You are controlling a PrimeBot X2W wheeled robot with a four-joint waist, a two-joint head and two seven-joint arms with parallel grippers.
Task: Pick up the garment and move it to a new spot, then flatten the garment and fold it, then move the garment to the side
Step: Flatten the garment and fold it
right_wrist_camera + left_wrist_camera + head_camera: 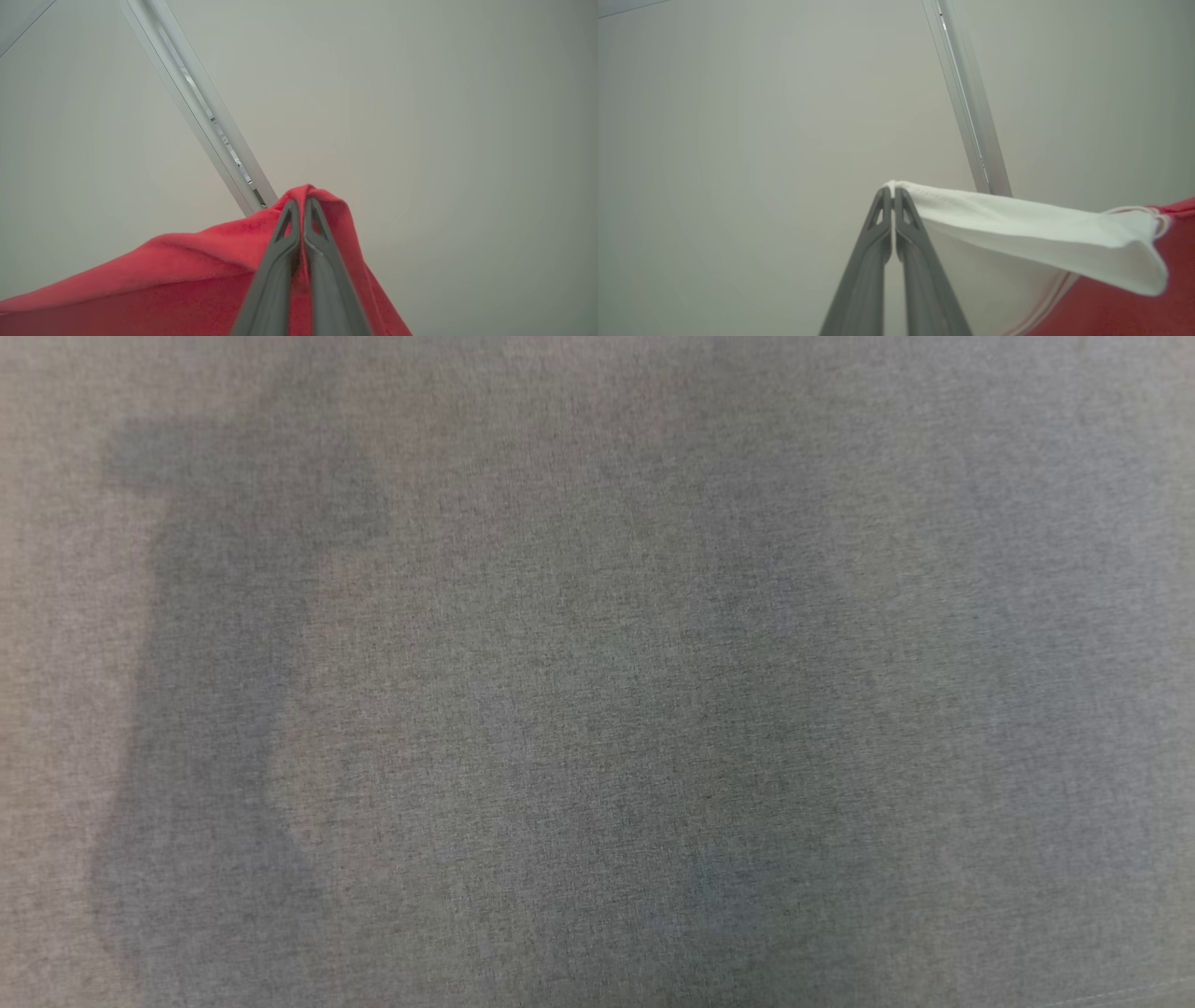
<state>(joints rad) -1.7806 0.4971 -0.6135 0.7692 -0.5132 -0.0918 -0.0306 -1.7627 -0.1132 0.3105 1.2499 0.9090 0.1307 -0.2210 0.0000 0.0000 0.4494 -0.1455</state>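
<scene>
The garment (1017,224) looks lifted: left gripper (892,189) pinches its white edge, right gripper (303,200) clamps its red cloth; placing, flattening and folding remain.

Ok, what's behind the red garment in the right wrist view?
A plain pale surface and a slanted metal rail. The garment, pinched by the shut right gripper, covers the rail's lower end, so where it leads is hidden.
</scene>
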